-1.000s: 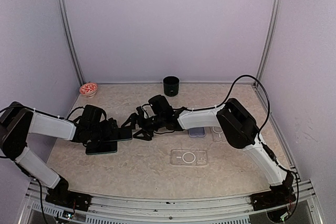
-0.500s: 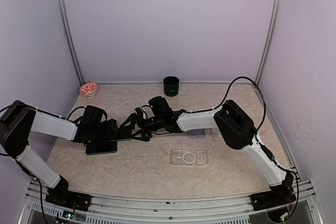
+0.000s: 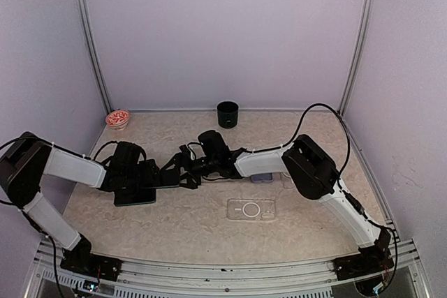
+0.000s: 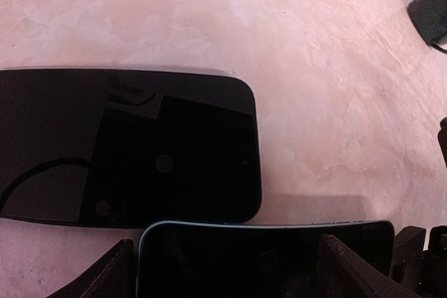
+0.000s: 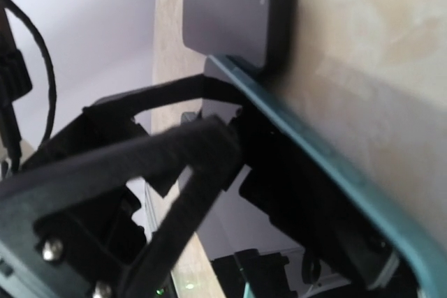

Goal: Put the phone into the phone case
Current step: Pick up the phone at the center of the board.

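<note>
Since the frame a second earlier, the right arm's elbow has drifted slightly left in the overhead view. Both tools have stayed at their meeting place left of centre, and nothing lying on the desk (image 3: 195,232) has shifted.

Left tool (image 3: 156,175): it reaches in from the left edge. In its wrist view the fingers (image 4: 105,273) stand wide apart at the bottom of the frame, and the teal-rimmed phone (image 4: 265,259) lies across them, screen up. One finger sits at the phone's left corner and the other overlaps its right part. I cannot tell whether they clamp it or merely flank it.

Right tool (image 3: 183,171): it is stretched across from the right and meets the same phone from the opposite end. Its wrist view is blurred and crowded with dark linkage against the teal rim, so I cannot tell whether it grips.

Teal-rimmed phone: it is between the two tools, just above and right of a black phone (image 3: 135,195) that lies flat on the desk. Its near end overlaps that phone's edge in the left wrist view.

Clear phone case (image 3: 251,209): it lies flat at lower centre, well apart from both tools, with nothing in it.

Other items: a pale bluish flat item (image 3: 262,176) is partly hidden under the right forearm. A black cup (image 3: 228,114) stands at the back wall, and a small red-and-white bowl (image 3: 117,118) sits at the upper left corner of the desk.
</note>
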